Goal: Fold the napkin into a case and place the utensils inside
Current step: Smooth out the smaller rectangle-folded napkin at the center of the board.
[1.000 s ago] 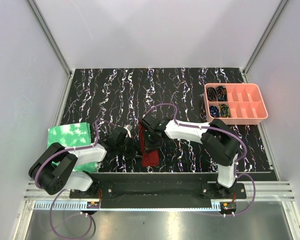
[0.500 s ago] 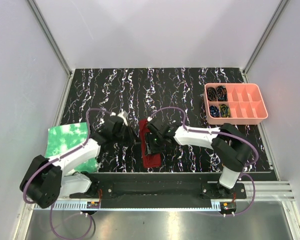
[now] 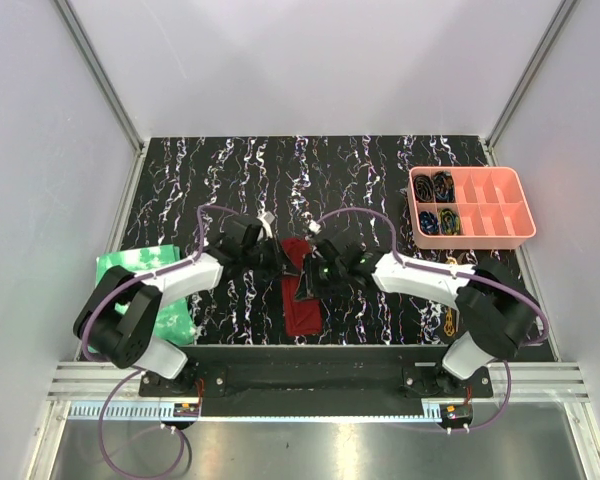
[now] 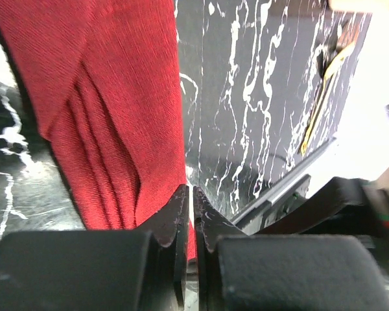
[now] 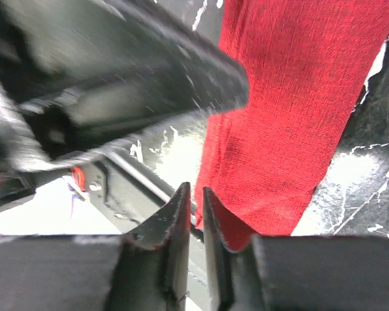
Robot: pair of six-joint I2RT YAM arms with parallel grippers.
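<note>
The dark red napkin (image 3: 301, 300) lies as a narrow layered strip, the case, at the middle front of the mat. In the left wrist view (image 4: 117, 97) its stacked folds show. It also fills the right wrist view (image 5: 292, 97). My left gripper (image 3: 278, 258) is over the strip's middle, by its right edge, its jaws (image 4: 188, 191) shut with only a sliver of gap and nothing between them. My right gripper (image 3: 306, 272) hovers over the strip's near half, its jaws (image 5: 193, 189) nearly closed and empty beside the cloth's edge. Gold utensils (image 3: 449, 321) lie near the right arm's base and also show in the left wrist view (image 4: 324, 84).
A pink compartment tray (image 3: 510, 205) with dark coiled items stands at the back right. A bright green crinkled sheet (image 3: 130, 270) lies at the left, partly under the left arm. The mat's front edge and metal rail run just below the strip.
My left gripper has swung right and farther back, over the strip's middle. My right arm has shifted right, uncovering the gold utensils. The strip has stayed about where it was.
</note>
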